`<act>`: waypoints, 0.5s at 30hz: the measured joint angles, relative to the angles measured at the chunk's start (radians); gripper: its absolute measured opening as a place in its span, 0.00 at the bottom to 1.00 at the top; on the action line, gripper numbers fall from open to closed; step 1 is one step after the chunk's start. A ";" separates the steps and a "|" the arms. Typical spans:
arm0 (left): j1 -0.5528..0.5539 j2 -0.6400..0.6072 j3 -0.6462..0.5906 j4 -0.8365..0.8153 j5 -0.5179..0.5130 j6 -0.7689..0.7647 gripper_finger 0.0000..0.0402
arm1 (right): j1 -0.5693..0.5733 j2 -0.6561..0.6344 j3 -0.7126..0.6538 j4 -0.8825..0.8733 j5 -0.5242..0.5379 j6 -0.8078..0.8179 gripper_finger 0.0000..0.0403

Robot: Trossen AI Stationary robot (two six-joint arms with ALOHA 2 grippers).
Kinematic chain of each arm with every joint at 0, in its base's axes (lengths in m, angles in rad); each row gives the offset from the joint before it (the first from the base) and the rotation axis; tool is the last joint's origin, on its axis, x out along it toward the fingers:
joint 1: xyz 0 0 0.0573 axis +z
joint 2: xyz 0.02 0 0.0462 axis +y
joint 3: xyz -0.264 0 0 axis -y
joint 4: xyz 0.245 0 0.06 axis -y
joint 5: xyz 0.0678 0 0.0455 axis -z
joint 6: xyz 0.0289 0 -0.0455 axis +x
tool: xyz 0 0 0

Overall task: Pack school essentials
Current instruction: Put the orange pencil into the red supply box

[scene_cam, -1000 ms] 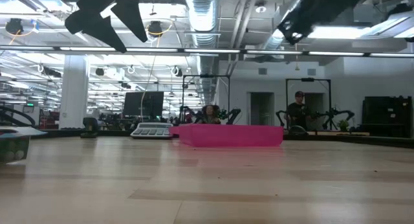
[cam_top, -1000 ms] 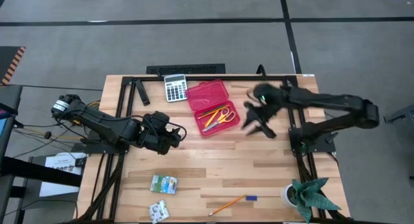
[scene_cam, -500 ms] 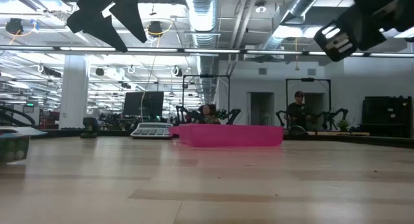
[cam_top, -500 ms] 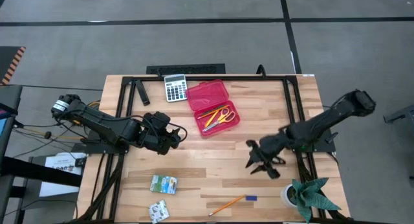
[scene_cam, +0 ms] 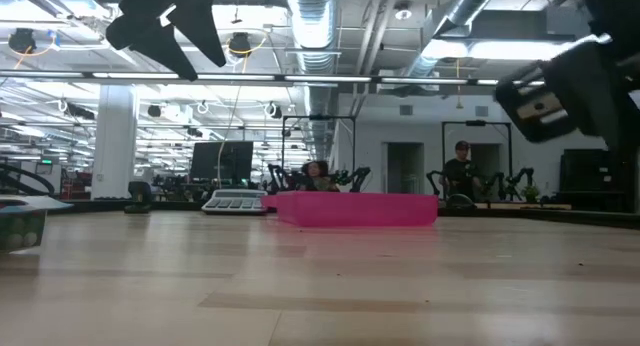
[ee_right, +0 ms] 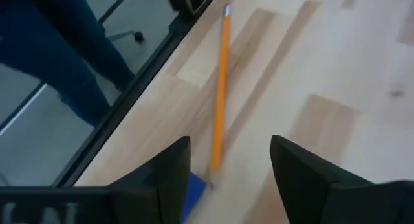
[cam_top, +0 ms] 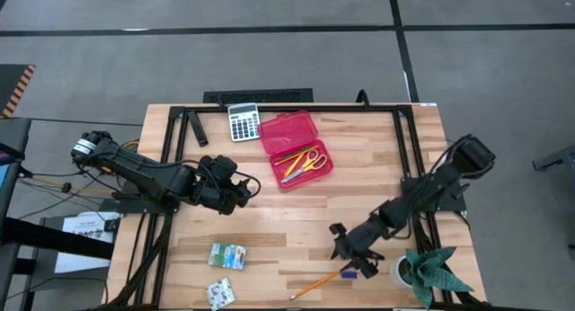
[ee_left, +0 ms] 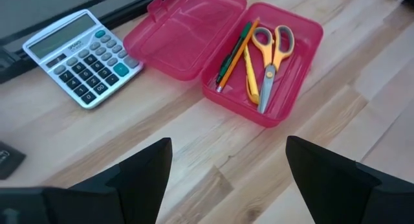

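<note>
Your worktop [cam_top: 296, 212] shows readable numbers on the calculator's keys. The red case [cam_top: 296, 147] holds scissors [cam_top: 312, 161] and pens. Right pincer [cam_top: 350, 250], open, hovers above the pencil [cam_top: 316, 285]; left pincer [cam_top: 235, 187] waits open; packets [cam_top: 226, 255] lie apart.

Yellow-handled scissors [cam_top: 312, 161] and pencils [cam_top: 292, 158] lie flat in the case; orange pencil [cam_top: 315, 284], blue piece [cam_top: 349, 274] and packets [cam_top: 227, 255] on the table.

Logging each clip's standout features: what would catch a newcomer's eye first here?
The open red plastic hinged case near the table's far edge, holding yellow-handled scissors and pencils, beside a grey calculator. The right arm's tool hangs open over an orange pencil at the near edge; the left tool waits open at mid-left.
</note>
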 joint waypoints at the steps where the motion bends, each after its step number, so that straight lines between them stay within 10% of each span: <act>1: 0.000 0.000 0.000 0.000 0.000 0.005 0.74 | 0.010 0.024 0.010 0.006 0.000 0.000 0.56; 15: -0.002 0.000 0.000 -0.023 0.024 0.010 0.74 | 0.089 0.315 0.134 0.081 0.196 -0.022 0.54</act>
